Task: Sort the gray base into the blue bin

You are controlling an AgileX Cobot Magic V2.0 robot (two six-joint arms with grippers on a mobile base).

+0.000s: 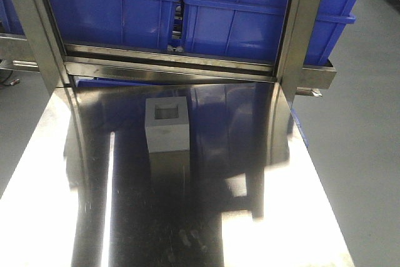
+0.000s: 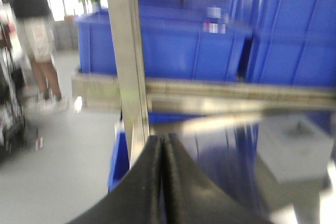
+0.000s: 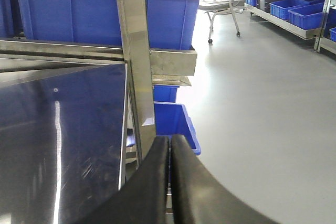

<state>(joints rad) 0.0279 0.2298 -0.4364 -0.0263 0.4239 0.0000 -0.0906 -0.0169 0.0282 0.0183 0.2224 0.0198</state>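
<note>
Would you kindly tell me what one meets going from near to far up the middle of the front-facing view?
Steel table → gray base → steel rail → blue bins.

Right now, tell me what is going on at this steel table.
Nothing is being handled at this moment. The gray base stands alone on the steel table with its square recess facing up, and nothing touches it. The left claw and the right claw are both shut on nothing and are held off toward the table's sides, away from the block. The blue bins sit on the rack behind the table, so the sorting has not begun.
</note>
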